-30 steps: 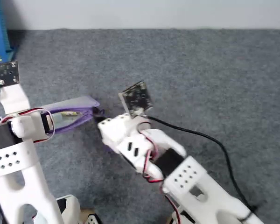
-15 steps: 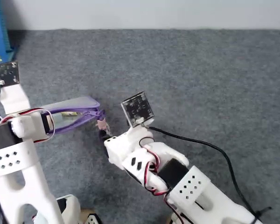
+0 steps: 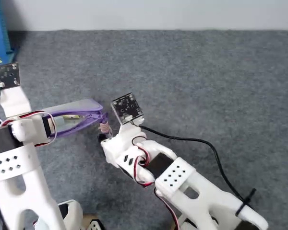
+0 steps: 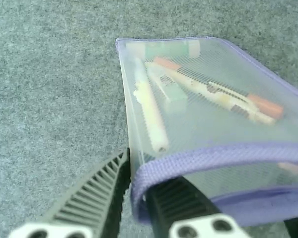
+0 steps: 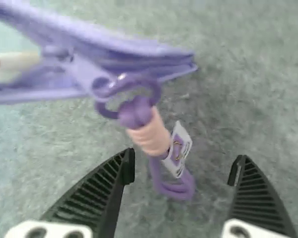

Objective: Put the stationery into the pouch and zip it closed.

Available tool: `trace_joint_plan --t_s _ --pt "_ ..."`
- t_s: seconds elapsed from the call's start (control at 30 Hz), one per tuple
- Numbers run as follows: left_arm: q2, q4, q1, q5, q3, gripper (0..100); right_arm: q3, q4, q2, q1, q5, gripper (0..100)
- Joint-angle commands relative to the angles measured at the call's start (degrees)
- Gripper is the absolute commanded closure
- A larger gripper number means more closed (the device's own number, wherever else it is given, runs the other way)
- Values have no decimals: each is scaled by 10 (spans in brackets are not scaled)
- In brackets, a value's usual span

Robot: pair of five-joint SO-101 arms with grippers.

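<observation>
- Pouch point(image 4: 213, 124): clear mesh with purple trim, pens point(image 4: 151, 114) inside, held just above the grey desk point(image 3: 206, 72).
- My left hand point(image 4: 139, 171): clamped on the pouch's purple edge.
- My right hand point(image 5: 185, 158): fingers spread wide, zip pull point(image 5: 139, 119) before the gap, not gripped.

No lettering is legible. A small white tag point(image 5: 178, 148) hanging from the zipper pull point(image 5: 145, 133) of the pouch point(image 4: 208, 119), centre frame, bears print too blurred to read.
</observation>
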Motion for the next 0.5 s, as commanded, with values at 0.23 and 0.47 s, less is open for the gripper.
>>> trace_joint_plan --t_s 0.23,0.47 --pt "-11 -13 2 -5 -4 988 -33 -7 -51 14 -3 840" --pt "-11 -13 2 -5 -4 988 -33 -12 -51 -3 -3 758"
